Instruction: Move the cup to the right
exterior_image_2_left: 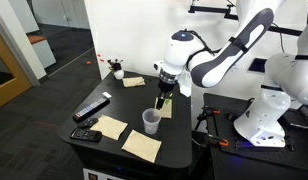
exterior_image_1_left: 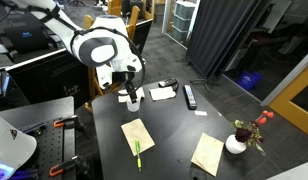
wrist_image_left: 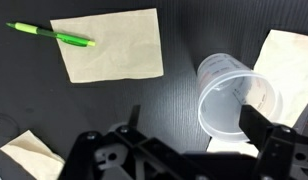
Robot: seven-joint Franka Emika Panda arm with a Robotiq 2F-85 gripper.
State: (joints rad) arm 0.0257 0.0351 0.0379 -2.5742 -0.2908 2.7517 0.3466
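Note:
The cup [wrist_image_left: 226, 92] is a small translucent whitish plastic cup standing upright on the black table, open rim up. It shows in both exterior views [exterior_image_1_left: 135, 99] [exterior_image_2_left: 151, 121]. My gripper [wrist_image_left: 192, 118] is open and hangs well above the table beside the cup. In the wrist view its right finger overlaps the cup's rim and its left finger stands over bare table. In an exterior view the gripper [exterior_image_2_left: 164, 99] is just behind and above the cup. It holds nothing.
Tan napkins lie around [wrist_image_left: 112, 43] [wrist_image_left: 289, 60] [exterior_image_1_left: 207, 153]; a green pen [wrist_image_left: 52, 35] lies by one. A remote [exterior_image_1_left: 190, 96], a white sheet [exterior_image_1_left: 162, 93] and a white vase with red flowers [exterior_image_1_left: 237, 143] are on the table [exterior_image_1_left: 174, 125].

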